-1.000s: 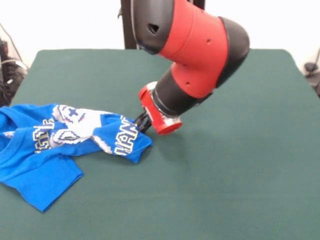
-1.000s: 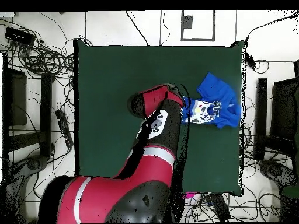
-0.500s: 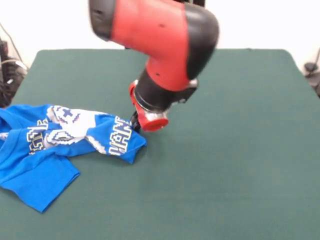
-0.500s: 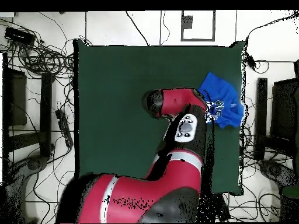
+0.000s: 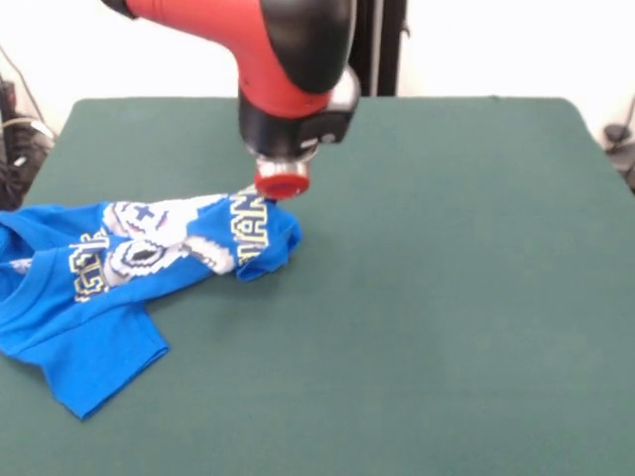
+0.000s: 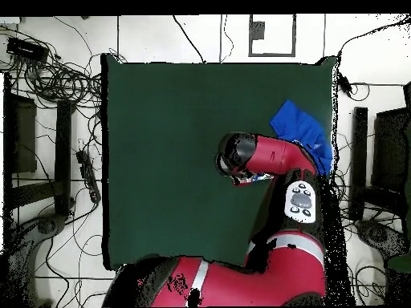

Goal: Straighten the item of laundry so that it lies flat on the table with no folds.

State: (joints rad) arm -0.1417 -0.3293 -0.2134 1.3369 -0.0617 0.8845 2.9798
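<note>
Item: small T-shirt, bright blue knit, short-sleeved, soft and limp. It is found bunched at one side of the surface, near that edge, with one sleeve or hem corner spread toward the front and the printed panel rolled into a ridge. White-grey pixel print and yellow-white outlined lettering are seen wrapped over that ridge, only partly legible. Several folds are present; the garment is judged far from flat.

Item: surface, dark green, felt-like, matte, rectangular, much larger than the shirt. Friction against the knit is judged to be considerable.

Item: end effector, carried under a red and black arm with a red ring at the wrist. It is held directly above the folded tip of the shirt, at the end nearest the middle of the surface. The fingers are almost wholly, though not quite, hidden behind the ring in the front view and are covered by the arm in the overhead view; they are closed, and cloth is held.

Risks, as judged:
- If cloth is pinched through two layers, the fold may be dragged along rather than opened.
- The shirt lies close to the edge; a pull outward could slide it off.
- A thin pinch may slip, leaving the ridge rolled tighter.
</note>
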